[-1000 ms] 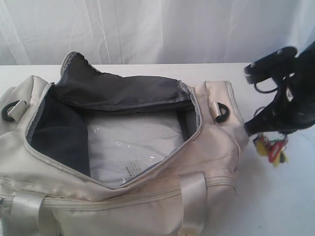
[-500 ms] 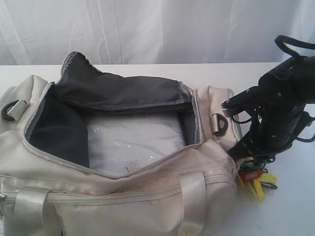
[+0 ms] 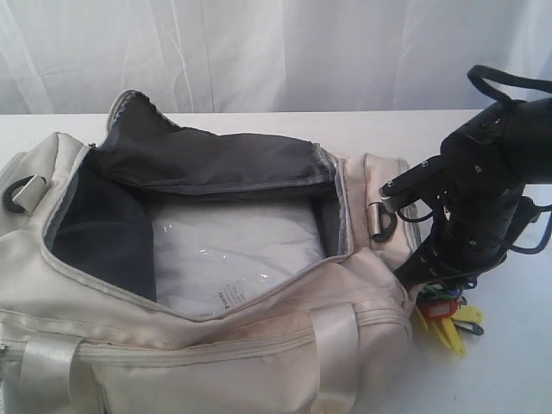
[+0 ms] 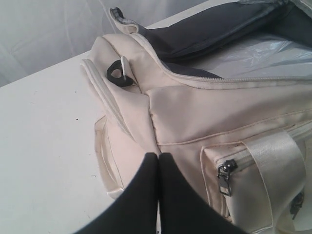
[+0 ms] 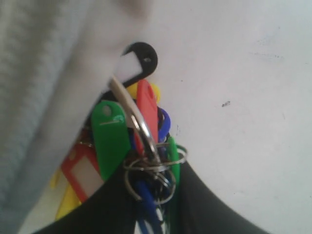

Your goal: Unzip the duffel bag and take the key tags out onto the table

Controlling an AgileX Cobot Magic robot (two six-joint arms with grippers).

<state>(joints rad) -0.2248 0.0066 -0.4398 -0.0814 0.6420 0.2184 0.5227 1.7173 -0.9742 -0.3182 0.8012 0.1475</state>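
Right end effector [image 5: 155, 197] is pinching the key tags [image 5: 113, 139] by their metal rings. Glossy plastic slips in green, red, yellow and blue dangle beneath it, beside the soft cream duffel bag [image 3: 259, 345], low at the smooth white desk [image 3: 509, 366]. Left end effector [image 4: 158, 163]: tapered black tips pressed together, empty.

A flat white packet in clear plastic wrap [image 3: 233, 259] lies before a pale, softly folded curtain [image 3: 259, 52].
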